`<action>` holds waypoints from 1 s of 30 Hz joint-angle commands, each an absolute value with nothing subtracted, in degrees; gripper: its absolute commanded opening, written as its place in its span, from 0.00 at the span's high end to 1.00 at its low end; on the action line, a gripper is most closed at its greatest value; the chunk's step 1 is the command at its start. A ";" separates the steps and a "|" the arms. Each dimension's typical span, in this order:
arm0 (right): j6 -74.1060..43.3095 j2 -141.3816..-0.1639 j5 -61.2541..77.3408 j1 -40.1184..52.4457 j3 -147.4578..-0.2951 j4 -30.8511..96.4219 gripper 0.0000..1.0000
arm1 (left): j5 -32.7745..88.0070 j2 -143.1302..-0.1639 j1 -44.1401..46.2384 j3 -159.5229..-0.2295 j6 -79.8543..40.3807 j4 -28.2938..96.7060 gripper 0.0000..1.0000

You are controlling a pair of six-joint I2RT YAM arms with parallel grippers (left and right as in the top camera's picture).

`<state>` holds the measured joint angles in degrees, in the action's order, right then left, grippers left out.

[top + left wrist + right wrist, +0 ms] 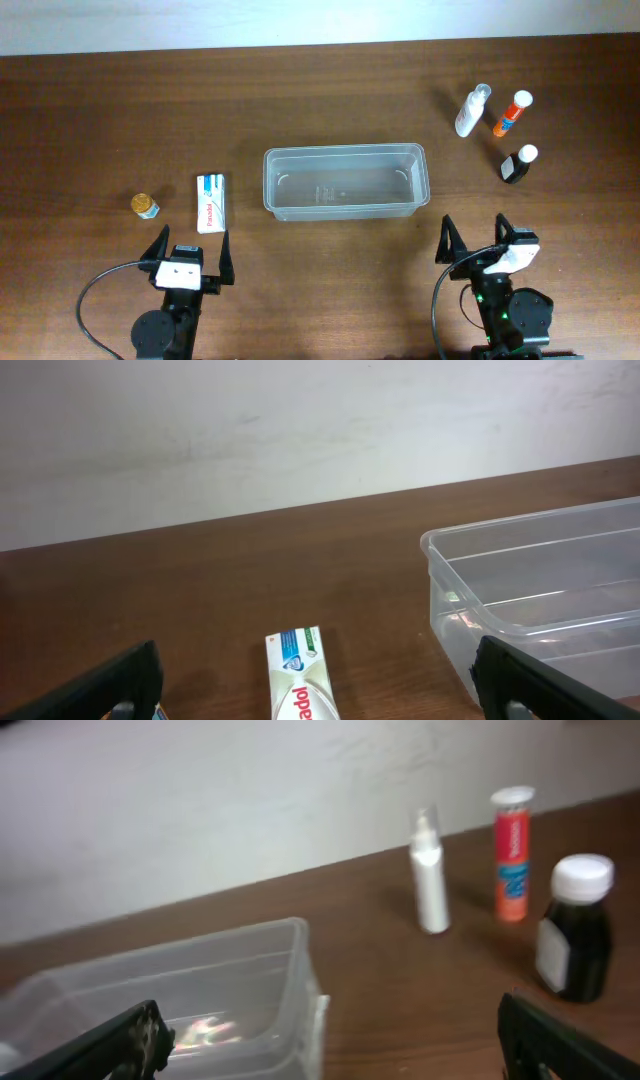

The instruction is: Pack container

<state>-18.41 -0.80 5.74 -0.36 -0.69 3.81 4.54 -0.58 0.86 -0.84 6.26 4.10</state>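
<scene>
Overhead: the container (pixel 345 150) sits empty at mid-frame on the bench, long axis running left-right, up-frame of both arms and between them. We see the left pincer (pixel 194 235) at lower left, fingers wide apart. The Panadol box (pixel 210 203) lies just above it, long axis up-frame, so the narrow width faces the gap. Left arm is nearer, w/ bare bench between box and tub wall. The right pincer (pixel 474 220) is also spread; the dark bottle (pixel 518 164) stands up-frame of it.
</scene>
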 commanded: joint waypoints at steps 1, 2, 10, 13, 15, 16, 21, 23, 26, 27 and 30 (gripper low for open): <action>-25.85 -0.19 8.54 -0.01 -0.32 3.29 0.02 | 5.17 -0.34 0.58 -0.51 6.76 4.16 0.01; -25.80 -0.19 9.63 -0.01 -0.32 2.35 0.02 | 5.17 -0.34 0.58 -0.51 6.79 4.16 0.01; -22.20 -0.21 13.98 -0.01 -5.96 0.47 0.02 | 5.17 -0.34 0.58 -0.51 6.76 4.16 0.01; -14.13 -1.10 11.70 -0.01 -15.88 3.20 0.01 | 5.17 -0.34 0.58 -0.51 6.79 4.14 0.01; -10.70 -4.47 5.61 -0.01 -24.27 9.04 0.02 | 5.17 -0.34 0.58 -0.51 6.79 4.16 0.01; -8.27 -8.97 1.37 -0.01 -30.94 14.66 0.02 | 5.17 -0.34 0.58 -0.51 6.76 4.16 0.01; -4.75 -26.17 -5.50 -0.01 -49.47 32.05 0.02 | 5.17 -0.34 0.58 -0.51 6.79 4.16 0.01; -4.25 -36.60 -5.41 -0.01 -60.01 41.98 0.02 | 5.17 -0.34 0.58 -0.51 6.76 4.16 0.01; -4.21 -50.15 -5.43 -0.01 -74.39 54.78 0.02 | 5.17 -0.34 0.58 -0.51 6.76 4.16 0.01; -3.55 -57.71 -5.15 -0.01 -83.13 61.87 0.02 | 5.17 -0.34 0.58 -0.51 6.76 4.14 0.01; -3.20 -70.74 -4.80 -0.01 -99.04 73.84 0.02 | 5.17 -0.34 0.58 -0.51 6.76 4.14 0.01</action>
<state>-4.51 -60.05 -3.73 -0.36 -85.27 66.48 4.54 -0.58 0.86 -0.82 6.26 4.12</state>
